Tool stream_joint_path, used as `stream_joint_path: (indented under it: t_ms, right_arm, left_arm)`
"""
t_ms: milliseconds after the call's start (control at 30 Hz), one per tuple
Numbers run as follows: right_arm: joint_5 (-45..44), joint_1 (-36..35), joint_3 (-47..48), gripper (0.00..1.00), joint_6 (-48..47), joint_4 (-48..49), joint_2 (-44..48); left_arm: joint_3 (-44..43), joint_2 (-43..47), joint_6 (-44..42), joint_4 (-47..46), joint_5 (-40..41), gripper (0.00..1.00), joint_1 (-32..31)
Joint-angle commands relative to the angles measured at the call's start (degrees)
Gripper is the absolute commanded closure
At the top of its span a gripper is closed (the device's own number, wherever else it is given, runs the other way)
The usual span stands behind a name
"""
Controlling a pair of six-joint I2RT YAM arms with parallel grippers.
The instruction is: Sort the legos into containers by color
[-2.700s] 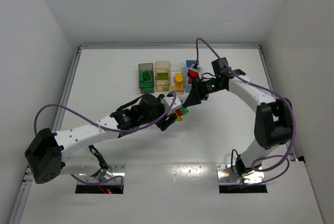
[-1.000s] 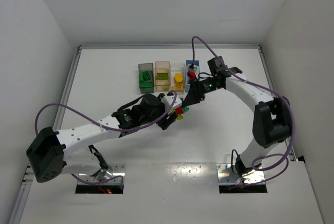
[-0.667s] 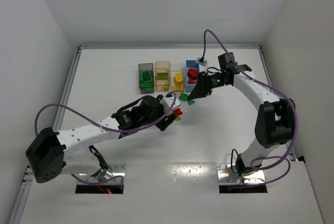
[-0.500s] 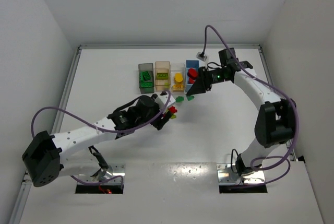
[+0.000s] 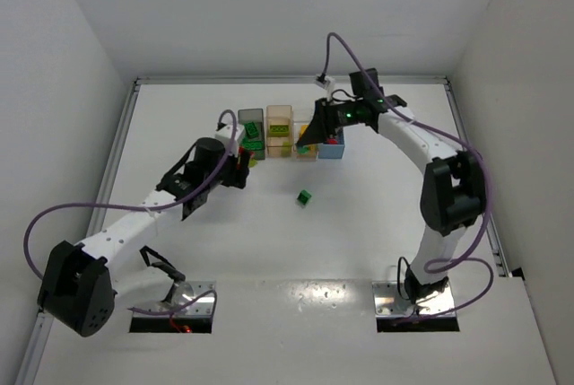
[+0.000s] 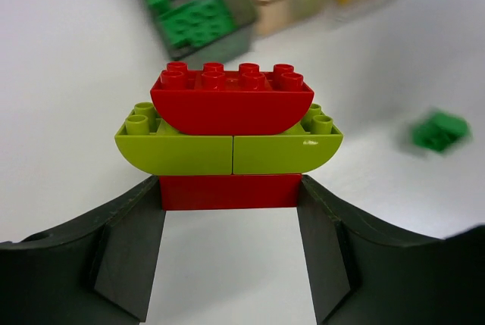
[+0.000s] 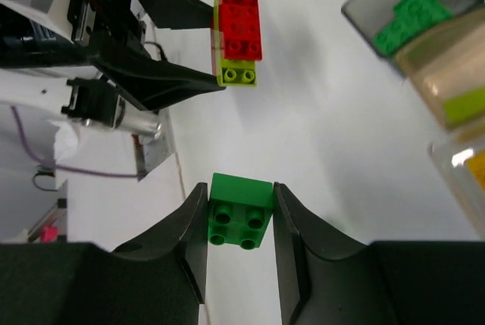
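Note:
My left gripper (image 6: 231, 185) is shut on the bottom red brick of a stack of legos (image 6: 231, 128): red, then lime green, then a red one on top. It hangs just in front of the dark grey container (image 6: 227, 37), which holds dark green bricks. My right gripper (image 7: 239, 192) is shut on a dark green brick (image 7: 241, 215) and hovers above the row of containers (image 5: 279, 129). In the right wrist view the left gripper's stack (image 7: 239, 33) shows ahead. Another dark green brick (image 5: 304, 197) lies loose on the table.
Four bins stand in a row at the back: dark grey (image 5: 250, 131), tan (image 5: 279, 125) with lime bricks, clear (image 5: 306, 144) with a yellow one, blue (image 5: 334, 147). The right arm (image 5: 421, 147) arches over the table's right side. Walls enclose the table.
The left arm swung back and left, carrying the stack to the dark grey bin. The right gripper moved left over the bins. A dark green brick now lies on the table.

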State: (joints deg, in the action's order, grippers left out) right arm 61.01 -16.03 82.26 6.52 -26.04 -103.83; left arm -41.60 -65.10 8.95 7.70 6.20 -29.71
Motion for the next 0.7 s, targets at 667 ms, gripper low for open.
stream_joint_path:
  t_ms: [667]
  right_arm:
    - [-31.7,-15.2,46.1,0.86,18.4,15.9,-40.4]
  left_arm:
    - [1.6,7.7,4.0,2.6,-4.2,0.57,15.5]
